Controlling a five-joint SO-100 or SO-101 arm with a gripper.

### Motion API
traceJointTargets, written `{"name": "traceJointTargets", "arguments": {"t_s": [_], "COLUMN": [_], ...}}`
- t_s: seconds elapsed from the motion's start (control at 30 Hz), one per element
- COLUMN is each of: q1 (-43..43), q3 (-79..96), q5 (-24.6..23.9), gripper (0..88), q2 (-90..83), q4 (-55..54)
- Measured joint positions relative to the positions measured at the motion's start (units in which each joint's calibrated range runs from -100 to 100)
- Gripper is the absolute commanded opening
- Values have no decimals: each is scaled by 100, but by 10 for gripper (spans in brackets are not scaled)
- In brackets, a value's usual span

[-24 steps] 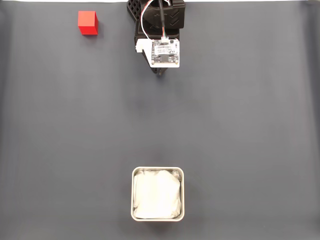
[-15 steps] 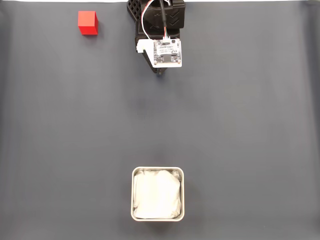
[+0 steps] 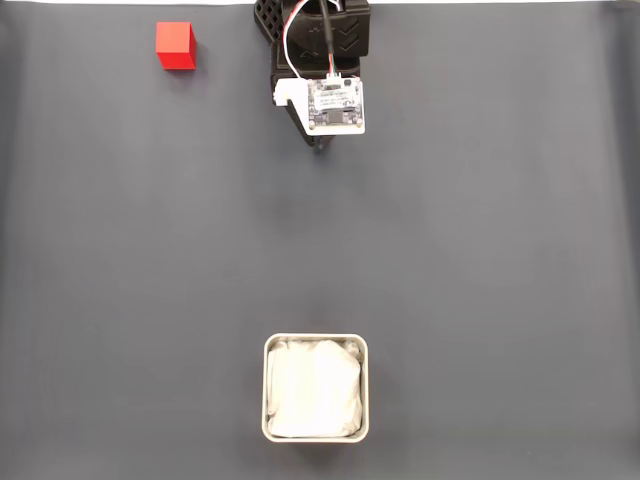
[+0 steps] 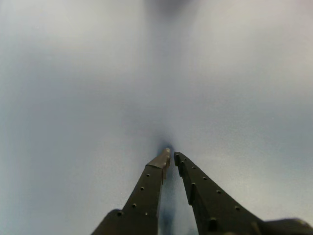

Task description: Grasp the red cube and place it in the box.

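Seen from above in the fixed view: red cube at the far upper left of the dark grey mat, well apart from the arm at top centre. Box with white lining at bottom centre. In the wrist view, gripper nearly closed, tips a sliver apart, gripping nothing, close above bare mat.

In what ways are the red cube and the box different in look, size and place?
Colour: the red cube is bright red, the box has a pale grey rim and white lining.
Size: the cube is clearly smaller than the box.
Form: the cube is solid, the box is an open container.
Place in the fixed view: the cube lies top left, the box bottom centre.
Both rest on the dark mat.
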Motion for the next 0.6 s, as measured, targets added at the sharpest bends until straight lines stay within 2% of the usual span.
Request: {"name": "traceJointTargets", "arguments": {"t_s": [0.6], "q1": [0], "q3": [-72], "q5": [0], "gripper": [0], "q2": [0], "q4": [-199]}}
